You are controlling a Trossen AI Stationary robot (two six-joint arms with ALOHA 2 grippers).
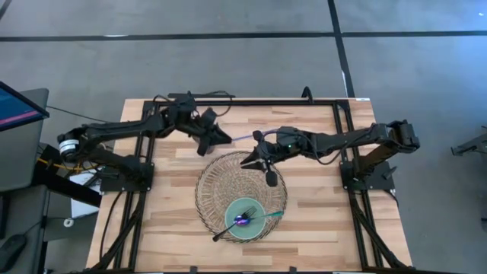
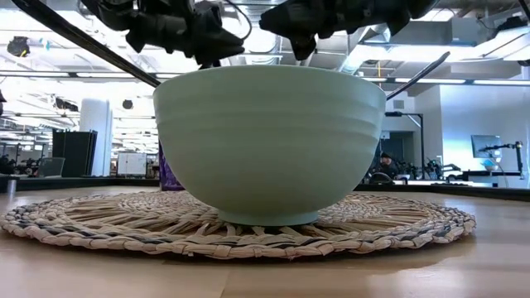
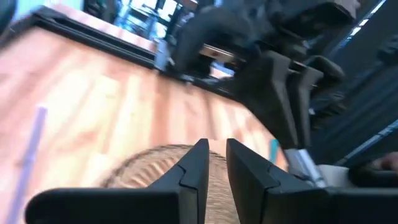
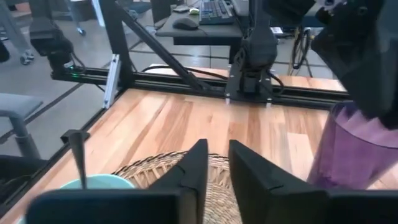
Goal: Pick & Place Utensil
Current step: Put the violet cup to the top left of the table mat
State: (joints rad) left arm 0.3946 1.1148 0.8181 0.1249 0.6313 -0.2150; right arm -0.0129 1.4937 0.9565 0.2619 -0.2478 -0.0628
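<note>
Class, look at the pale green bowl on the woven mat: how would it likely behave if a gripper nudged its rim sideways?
The bowl stands on a narrow foot under a wide body, so a rim push might tip it rather than slide it. The rough woven mat probably grips the foot, adding to that. Utensils lean inside, and would likely shift or rattle.

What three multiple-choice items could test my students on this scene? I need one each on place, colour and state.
1. Where does the bowl stand? A bare wood; B woven mat; C floor.
2. Bowl colour? A pale green; B red; C black.
3. Bowl state? A overturned; B on its side; C upright, holding utensils.
Key: B, the low view shows its base on the mat; A, both the high and low views show pale green; C, handles stick out of its open top.
</note>
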